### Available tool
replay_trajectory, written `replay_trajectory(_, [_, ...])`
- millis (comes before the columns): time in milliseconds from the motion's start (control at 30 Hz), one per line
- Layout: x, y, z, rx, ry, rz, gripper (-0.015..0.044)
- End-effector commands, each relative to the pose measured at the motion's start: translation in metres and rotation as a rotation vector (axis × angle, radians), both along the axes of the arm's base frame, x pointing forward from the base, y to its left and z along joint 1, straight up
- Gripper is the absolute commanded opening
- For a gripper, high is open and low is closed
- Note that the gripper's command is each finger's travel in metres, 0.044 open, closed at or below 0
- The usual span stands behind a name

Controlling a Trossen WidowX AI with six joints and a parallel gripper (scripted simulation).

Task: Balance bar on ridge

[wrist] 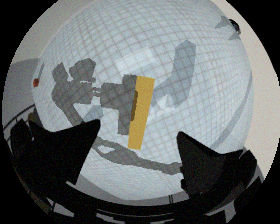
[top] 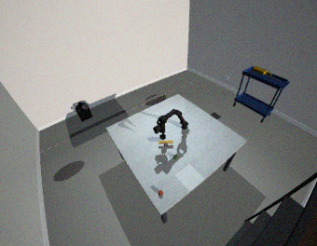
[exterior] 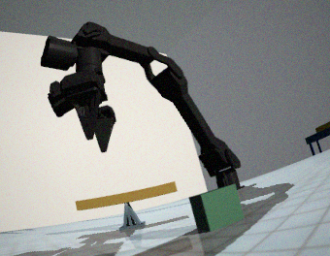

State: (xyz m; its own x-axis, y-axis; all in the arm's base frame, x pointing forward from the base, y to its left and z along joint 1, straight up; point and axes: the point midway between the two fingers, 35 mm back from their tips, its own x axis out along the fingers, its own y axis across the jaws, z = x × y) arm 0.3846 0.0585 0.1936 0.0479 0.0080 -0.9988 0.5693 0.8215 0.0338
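The yellow bar [top: 166, 142] [exterior: 126, 196] [wrist: 141, 112] lies across the top of the small grey ridge [exterior: 131, 217]. In the exterior view it runs about parallel to the table's far edge, so it looks level, and both ends are off the table. The ridge meets it near its middle. In the wrist view the bar hides the ridge. My gripper [top: 162, 137] [exterior: 96, 144] is open and empty, with a clear gap above the bar. In the wrist view its two fingers stand wide apart, with the bar beyond them.
A green block [top: 175, 157] [exterior: 217, 209] stands on the table close to the ridge, toward the exterior camera. A small red-orange object [top: 160, 193] [wrist: 35, 82] lies near a table corner. A pale square [top: 188, 177] marks the table. A blue cart [top: 262, 78] stands away from the table.
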Motion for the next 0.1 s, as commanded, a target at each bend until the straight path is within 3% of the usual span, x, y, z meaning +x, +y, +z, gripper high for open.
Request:
replay_trajectory(0, [-0.0003,0.0000,0.0005,0.000,0.001,0.000,0.0440])
replay_trajectory(67, [-0.0003,0.0000,0.0005,0.000,0.001,0.000,0.0440])
